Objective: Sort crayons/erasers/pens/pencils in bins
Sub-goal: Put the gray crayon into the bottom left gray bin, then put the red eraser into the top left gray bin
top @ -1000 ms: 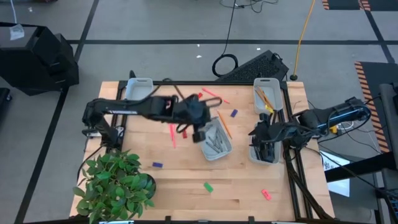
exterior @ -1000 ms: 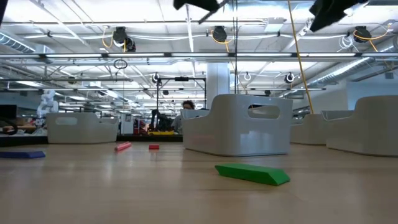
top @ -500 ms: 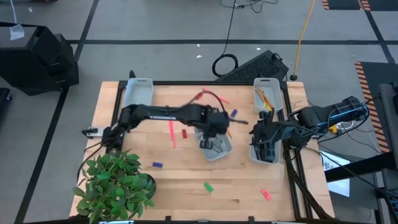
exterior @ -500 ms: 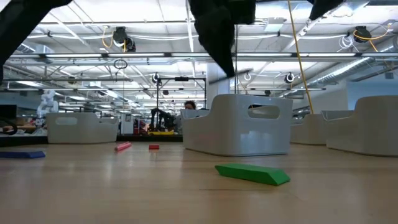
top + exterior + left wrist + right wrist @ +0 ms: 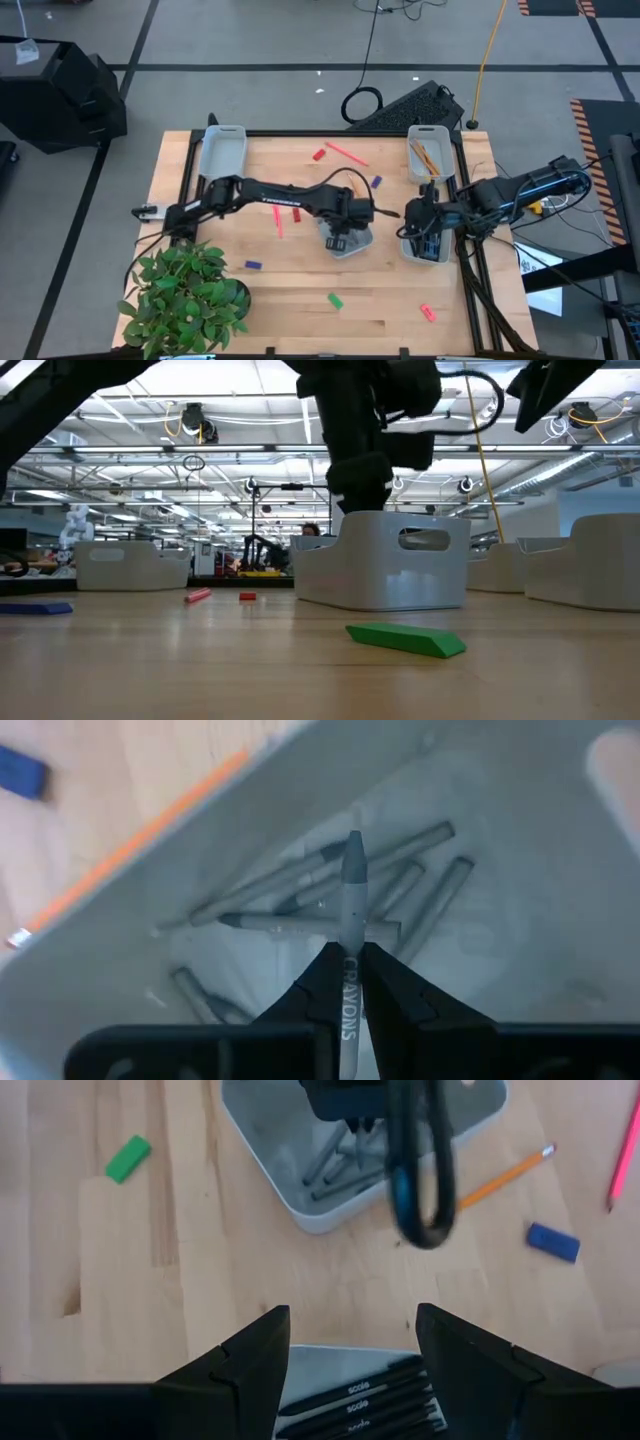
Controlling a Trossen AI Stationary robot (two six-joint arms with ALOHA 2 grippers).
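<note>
1. The left gripper is clamped shut on a short grey crayon printed "CRAYONS", tip pointing down into the bin.
2. A second ago this gripper was beside the middle bin's left edge; it has since swung over it and now hangs directly above the shallow pale grey-blue plastic bin in the middle of the table, where several more grey crayons already lie crossed on the floor.
3. That puts the held crayon over the middle bin, so I judge the step to be at the release point: opening the fingers should drop it onto the pile.
4. The right gripper waits with fingers spread wide and empty above the right-hand bin holding the slim black pens; it has barely shifted.
5. Left to sort: a long orange pencil just beside the crayon bin, pink pencils, and small block erasers in blue and green loose on the wooden table.
</note>
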